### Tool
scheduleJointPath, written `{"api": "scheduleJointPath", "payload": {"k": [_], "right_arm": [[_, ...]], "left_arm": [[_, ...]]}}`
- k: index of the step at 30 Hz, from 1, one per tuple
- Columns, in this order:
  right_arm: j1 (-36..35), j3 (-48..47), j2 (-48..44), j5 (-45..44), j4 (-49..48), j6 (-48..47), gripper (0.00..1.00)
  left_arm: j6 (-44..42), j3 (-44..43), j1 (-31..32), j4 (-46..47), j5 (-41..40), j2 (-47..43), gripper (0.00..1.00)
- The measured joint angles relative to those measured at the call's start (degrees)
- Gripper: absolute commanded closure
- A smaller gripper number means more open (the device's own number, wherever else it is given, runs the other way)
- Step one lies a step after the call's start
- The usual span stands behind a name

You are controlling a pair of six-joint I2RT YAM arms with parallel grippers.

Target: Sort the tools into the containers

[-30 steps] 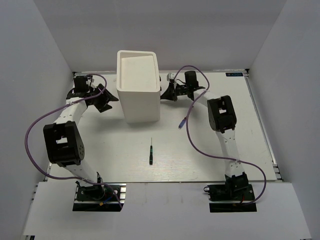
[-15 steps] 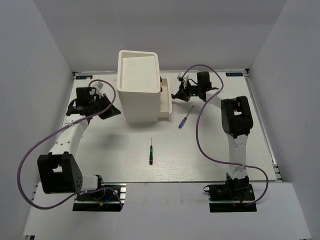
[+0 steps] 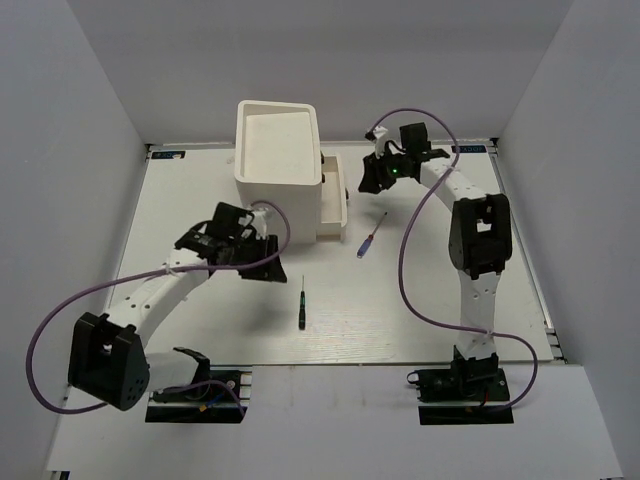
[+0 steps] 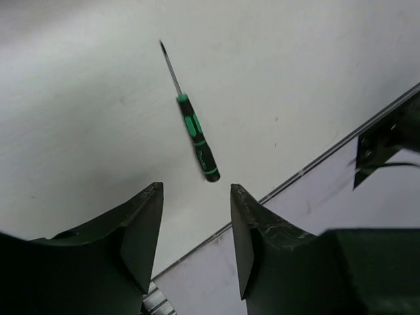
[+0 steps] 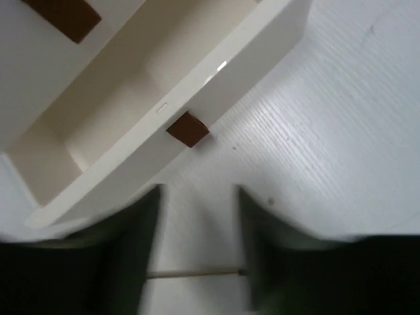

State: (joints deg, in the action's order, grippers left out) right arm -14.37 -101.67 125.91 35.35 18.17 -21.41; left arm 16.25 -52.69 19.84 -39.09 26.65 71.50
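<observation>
The tall white cabinet (image 3: 277,150) stands at the back, with one low drawer (image 3: 333,200) pulled out to its right. In the right wrist view the drawer (image 5: 131,98) looks empty and its brown knob (image 5: 188,128) faces my right gripper (image 5: 198,193), which is open and off the knob. A thin shaft (image 5: 190,272) lies below, between its fingers. The blue/red screwdriver (image 3: 370,238) lies right of the drawer. The thin black screwdriver with green bands (image 3: 301,303) (image 4: 197,138) lies mid-table. My left gripper (image 4: 195,197) (image 3: 262,262) is open and empty, just left of it. The other tools are out of view.
The table's near edge and a metal rail (image 4: 341,147) run to the lower right of the black screwdriver in the left wrist view. White walls enclose the table on three sides. Purple cables (image 3: 410,250) loop beside both arms.
The drawer slid out to the right and my right gripper came off its knob and drew back. My left arm swung from the cabinet's left side to mid-table, near the black screwdriver.
</observation>
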Motion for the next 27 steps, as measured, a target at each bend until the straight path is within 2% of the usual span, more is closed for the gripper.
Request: {"api": "scheduleJointPath", "payload": {"k": [1, 4, 6, 7, 8, 10, 13, 19, 20, 21, 23, 24, 25, 27], "right_arm": [[0.37, -1.68, -0.24, -0.46, 3.02, 1.62, 1.0], [1.97, -1.77, -2.8, -1.25, 8.39, 6.49, 1.0], [3.06, 3.23, -6.91, -2.47, 9.44, 8.74, 1.0], [3.58, 6.34, -9.18, -3.15, 9.6, 9.27, 0.87], [4.02, 9.44, -11.5, -3.72, 10.71, 9.84, 0.6], [4.55, 12.9, -14.29, -4.37, 13.2, 10.43, 0.56], [4.63, 13.92, -15.02, -4.63, 14.91, 10.58, 0.56], [5.16, 17.46, -16.26, -4.79, 15.58, 11.28, 0.56], [5.31, 17.68, -16.44, -4.76, 15.61, 11.58, 0.56], [5.49, 17.9, -16.7, -4.76, 15.61, 11.89, 0.56], [5.77, 17.99, -17.09, -4.74, 15.56, 12.24, 0.66], [5.84, 18.16, -17.42, -4.72, 15.47, 12.37, 0.74], [6.03, 18.32, -17.84, -4.72, 15.58, 12.55, 0.9], [6.19, 18.8, -18.6, -4.76, 15.34, 12.57, 1.0]], "left_arm": [[0.35, 1.01, 2.43, -0.02, -1.09, -0.11, 0.5], [2.14, 2.43, 8.96, 0.28, -4.96, 1.25, 0.59], [3.85, 2.29, 13.09, 1.14, -7.96, 3.48, 0.59], [4.55, 2.23, 15.02, 1.62, -9.49, 4.57, 0.54], [5.55, 2.03, 17.03, 1.86, -11.47, 5.84, 0.5], [7.39, 1.27, 20.15, 2.16, -15.28, 8.79, 0.45], [10.25, -0.35, 23.87, 2.36, -20.81, 14.27, 0.4], [14.51, -4.02, 27.17, 1.29, -29.0, 24.41, 0.39], [14.86, -4.83, 27.45, 1.44, -30.18, 25.16, 0.43], [15.54, -5.81, 27.74, 1.4, -31.52, 26.05, 0.56], [16.57, -7.52, 28.28, 0.76, -33.64, 27.58, 0.77], [16.87, -8.2, 28.55, 0.72, -34.4, 28.17, 0.91], [17.22, -8.76, 28.85, 0.5, -34.86, 28.52, 0.96], [17.27, -10.16, 29.75, -0.28, -35.87, 29.29, 1.0]]}}
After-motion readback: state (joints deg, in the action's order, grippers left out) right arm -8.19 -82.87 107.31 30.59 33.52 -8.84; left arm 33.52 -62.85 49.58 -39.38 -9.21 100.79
